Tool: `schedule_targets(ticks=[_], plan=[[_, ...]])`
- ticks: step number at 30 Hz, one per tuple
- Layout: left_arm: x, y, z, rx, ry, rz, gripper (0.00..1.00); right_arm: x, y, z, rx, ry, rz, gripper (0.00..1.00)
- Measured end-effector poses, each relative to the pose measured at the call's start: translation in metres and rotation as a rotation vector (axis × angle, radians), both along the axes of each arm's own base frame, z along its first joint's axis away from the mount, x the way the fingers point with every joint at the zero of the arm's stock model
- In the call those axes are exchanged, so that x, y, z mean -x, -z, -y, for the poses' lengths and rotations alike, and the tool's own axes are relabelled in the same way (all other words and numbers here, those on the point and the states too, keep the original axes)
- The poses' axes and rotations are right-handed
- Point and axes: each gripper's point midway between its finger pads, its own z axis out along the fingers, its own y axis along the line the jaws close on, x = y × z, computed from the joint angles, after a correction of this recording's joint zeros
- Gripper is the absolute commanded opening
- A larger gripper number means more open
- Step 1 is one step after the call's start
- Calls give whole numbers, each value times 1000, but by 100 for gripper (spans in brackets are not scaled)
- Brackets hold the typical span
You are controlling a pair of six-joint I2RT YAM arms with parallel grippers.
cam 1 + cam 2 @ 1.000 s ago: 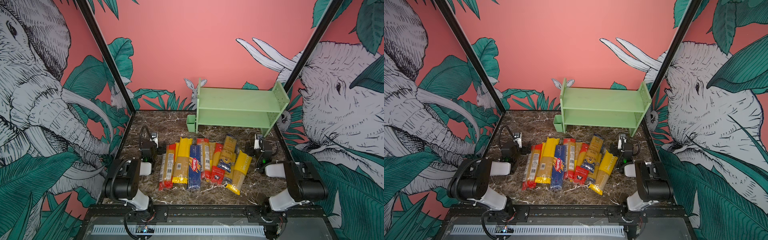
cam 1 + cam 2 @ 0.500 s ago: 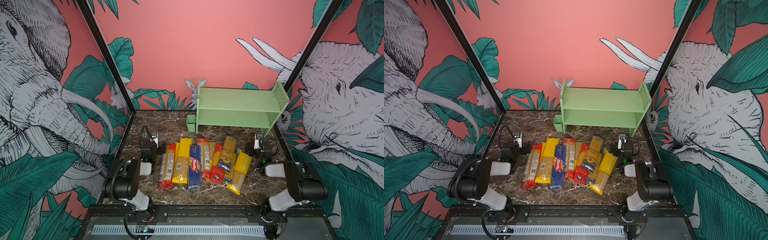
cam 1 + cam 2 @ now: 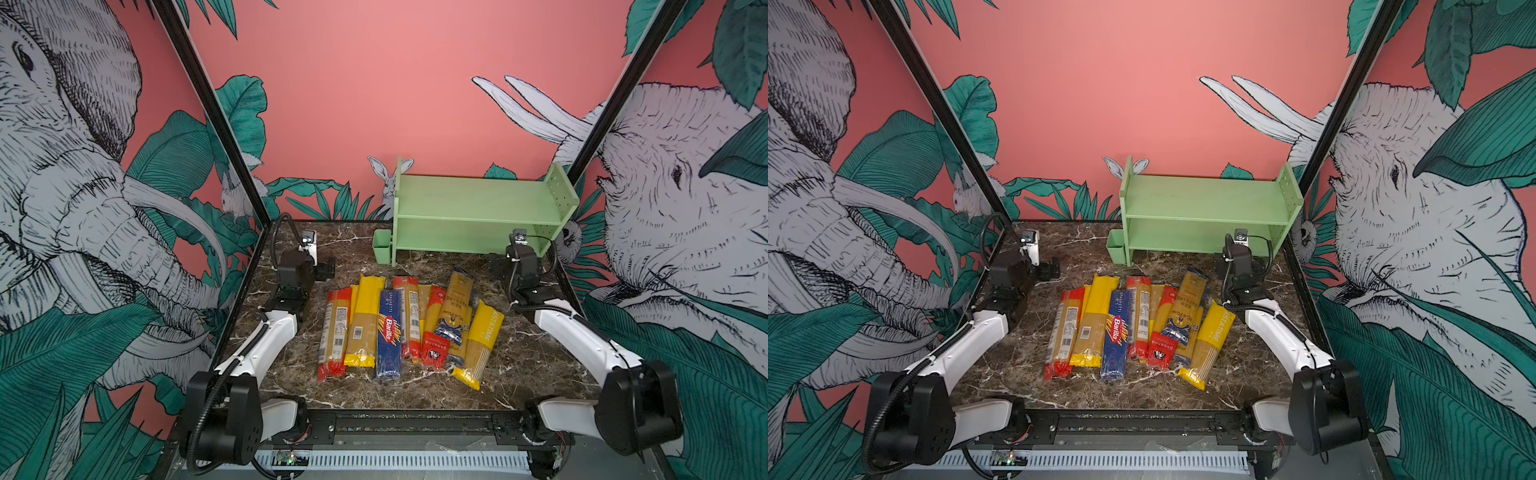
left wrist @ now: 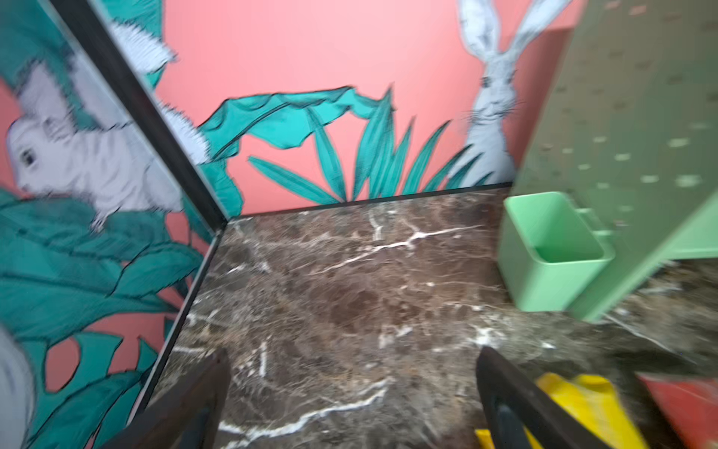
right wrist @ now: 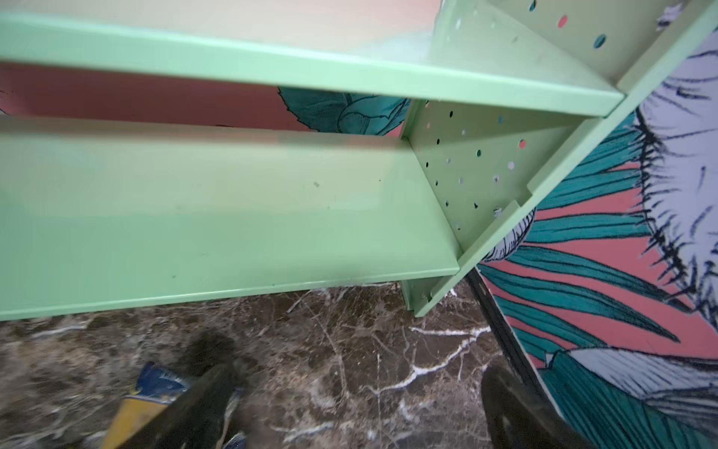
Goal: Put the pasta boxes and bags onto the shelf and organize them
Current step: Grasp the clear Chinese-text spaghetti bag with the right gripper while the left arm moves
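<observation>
**A:** While both arms sit high over the table [image 3: 523,365], what are they holding?

**B:** Nothing. The left pincer [image 4: 349,400] is spread wide, with only bare marble between its fingers. The right pincer [image 5: 349,408] is just as wide and grips nothing.

**A:** What lies closest to them?

**B:** A yellow bag end [image 4: 582,404] sits just beside the left pincer's inner finger. A blue-and-yellow bag end [image 5: 155,388] sits just beside the right pincer's inner finger. The pasta packs [image 3: 409,328] lie flat in a loose row between the two pincers. Some overlap, and the dark blue Barilla box [image 3: 389,345] is among them.

**A:** And beyond?

**B:** Just ahead of the right pincer stands the green shelf [image 3: 469,195], both tiers bare. Its small cup [image 3: 381,251] is ahead of the left pincer, toward the inside.

**A:** So how far along is the task?

**B:** At the very start, I judge. No pack is on the shelf, and every one is left to lift and arrange.
</observation>
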Motion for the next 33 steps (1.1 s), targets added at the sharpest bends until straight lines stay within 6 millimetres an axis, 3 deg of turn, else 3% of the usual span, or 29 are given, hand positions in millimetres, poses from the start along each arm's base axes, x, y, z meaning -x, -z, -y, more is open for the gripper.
schedule_targets(ticks=[2,4,9,14,17,24,27,33], plan=[[5,0,21,-8,42,-29,98,14,9,-4,-57,-6,-62,99],[13,4,37,-13,77,-60,98,32,31,-12,-106,-26,-154,99],[33,6,59,-16,119,-108,98,82,73,-54,-164,-116,-390,97],[54,-12,77,9,173,-92,99,117,72,-96,-238,-169,-468,97],[68,-20,85,4,200,-83,100,132,72,-111,-282,-182,-486,97],[85,-33,85,-48,206,-113,100,145,74,-116,-330,-155,-546,99],[95,-33,86,-50,189,-124,99,148,85,-121,-333,-162,-582,99],[148,-26,138,-70,292,-115,100,170,130,-119,-322,-188,-662,99]])
